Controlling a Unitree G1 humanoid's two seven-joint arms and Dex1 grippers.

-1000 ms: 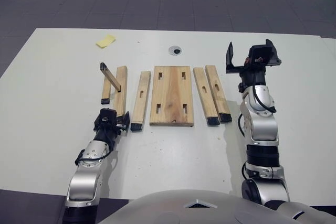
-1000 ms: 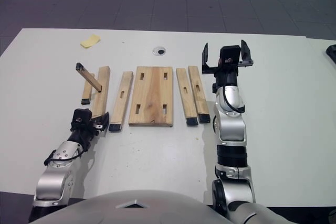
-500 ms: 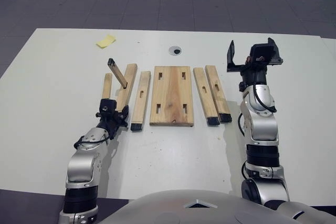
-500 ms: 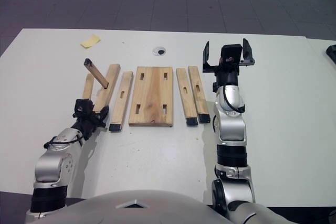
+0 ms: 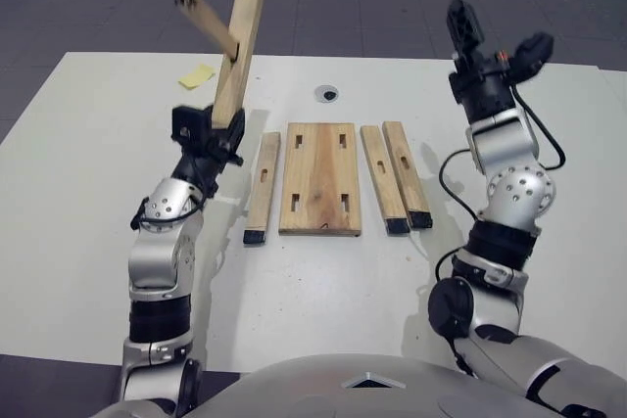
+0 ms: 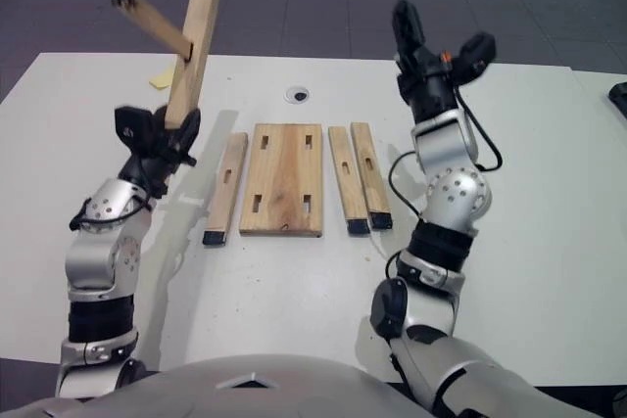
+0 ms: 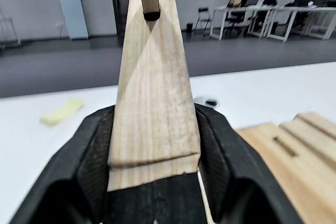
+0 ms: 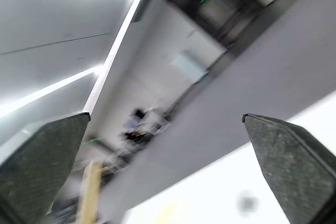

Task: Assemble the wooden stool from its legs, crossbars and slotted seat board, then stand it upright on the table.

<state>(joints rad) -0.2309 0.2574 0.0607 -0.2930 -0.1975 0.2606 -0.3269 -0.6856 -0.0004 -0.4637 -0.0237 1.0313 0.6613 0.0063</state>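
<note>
My left gripper is shut on the lower end of a wooden leg and holds it sloping up and forward above the table's left side; a thin crossbar sticks out of the leg near its middle. In the left wrist view the leg is between the two black pads. The slotted seat board lies flat at the table's middle. One leg lies to its left, two legs to its right. My right gripper is open, raised high above the table's right side, pointing forward.
A yellow sticky note lies at the table's far left. A round cable hole sits behind the seat board. The white table has bare room in front of the parts.
My left gripper has lifted the leg with its crossbar off the table and tilted its far end up. The right arm has risen and turned, its gripper now higher.
</note>
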